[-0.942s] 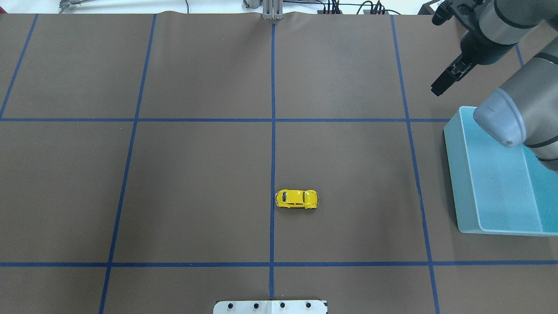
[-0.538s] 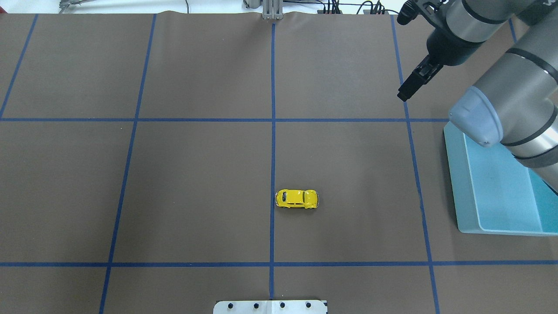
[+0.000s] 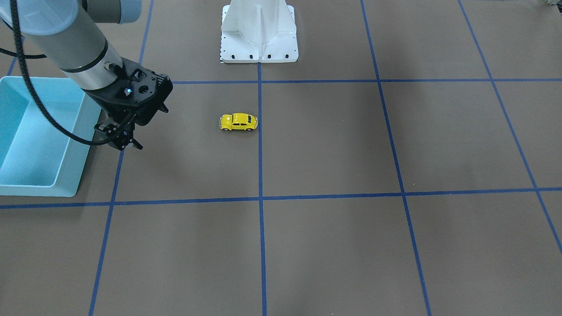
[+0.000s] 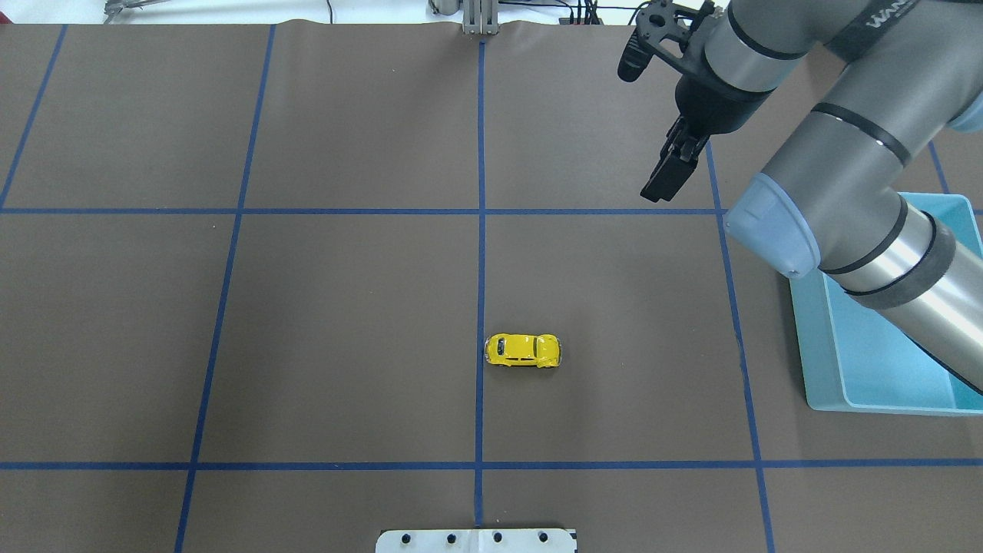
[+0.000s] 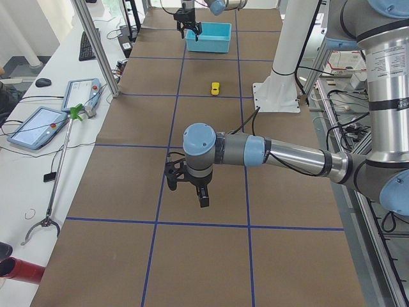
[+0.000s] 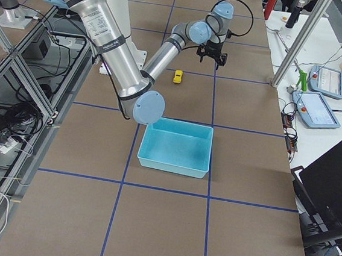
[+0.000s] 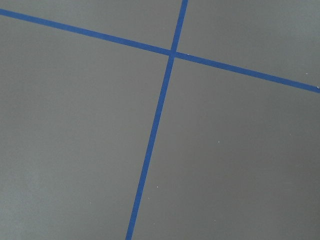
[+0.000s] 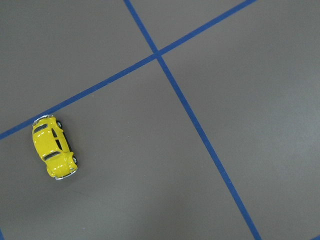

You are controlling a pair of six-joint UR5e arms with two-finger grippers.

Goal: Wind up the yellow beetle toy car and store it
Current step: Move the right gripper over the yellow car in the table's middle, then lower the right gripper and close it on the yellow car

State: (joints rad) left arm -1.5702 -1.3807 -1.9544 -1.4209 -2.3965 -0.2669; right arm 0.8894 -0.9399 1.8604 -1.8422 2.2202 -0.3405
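Brown counter [image 3: 333,145] gridded with blue tape [image 3: 260,175], small yellow toy car [image 3: 238,122] on its wheels just beside a tape line (side-on to the camera), right gripper [image 3: 118,139] hanging well apart from it, near a light blue bin [image 3: 35,191], white robot base [image 3: 259,30] behind.

The grey right arm [image 4: 837,177], capped in pale blue at its joints, stretches forward, its black two-finger right gripper [image 4: 659,186] hanging downward with jaws wide apart. The matching left arm [image 5: 287,153] extends level, its black left gripper [image 5: 189,194] pointing down; its jaws are wide apart
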